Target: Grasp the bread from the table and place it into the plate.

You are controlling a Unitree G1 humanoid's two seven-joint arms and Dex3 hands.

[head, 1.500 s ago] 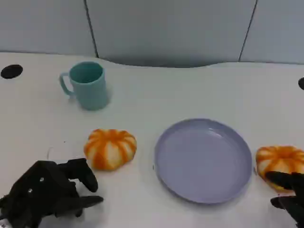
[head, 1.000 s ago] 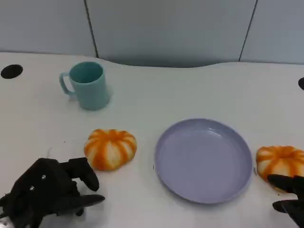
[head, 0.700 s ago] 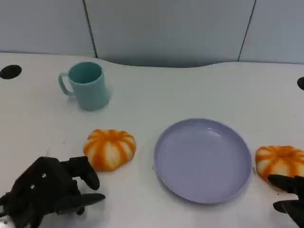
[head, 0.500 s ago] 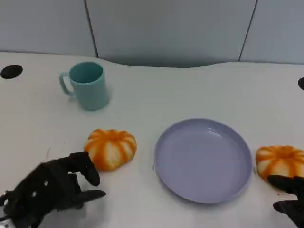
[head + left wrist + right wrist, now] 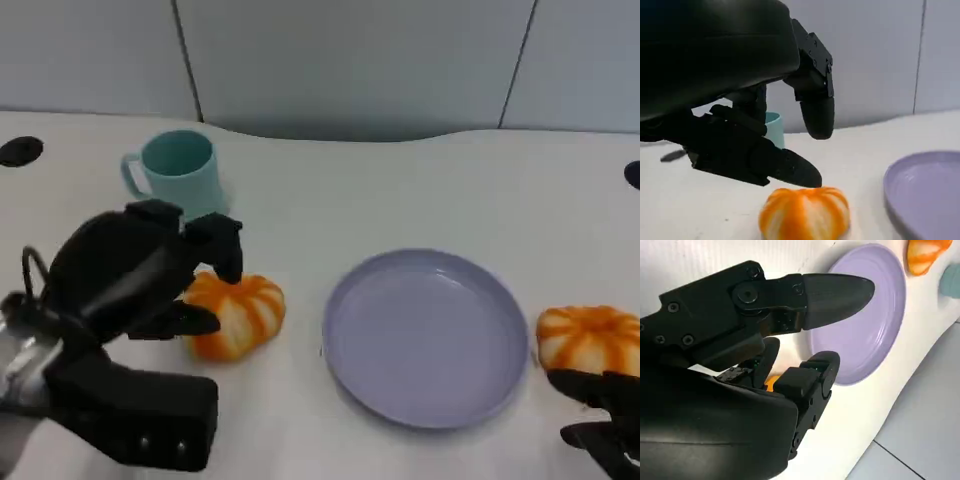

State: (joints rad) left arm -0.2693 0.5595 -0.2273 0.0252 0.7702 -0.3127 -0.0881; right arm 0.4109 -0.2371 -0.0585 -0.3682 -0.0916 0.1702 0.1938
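Fingers of the robot's left hand (image 5: 140, 275) are spreading apart above an orange-and-white striped bread (image 5: 235, 312) lying on the white table (image 5: 420, 190), the hand holding nothing. In the left wrist view the black fingers (image 5: 810, 95) are arching over the bread (image 5: 805, 215) without visibly closing on it; whether the lower finger is touching the crust cannot be told. The silver forearm is entering from the lower left of the head view, the black hand partly covering the bread's near-left edge.

At the lower right edge of the head view, the right hand (image 5: 600, 425) is resting low with its fingers parted and empty, just in front of a second striped bread (image 5: 585, 335). In the right wrist view the fingers (image 5: 832, 290) are reaching toward the plate (image 5: 875, 310), with a sliver of orange showing beneath them.

Between the two breads, the lavender plate (image 5: 425, 335) is sitting flat on the table with nothing in it. The left bread is lying just beside the plate's left rim, apart from it; the right bread is sitting close against the right rim.

Farther back on the left, a teal mug (image 5: 178, 170) is standing upright, its handle pointing left, partly behind the raised left hand. Grey wall panels (image 5: 350, 60) are closing off the scene behind the table.
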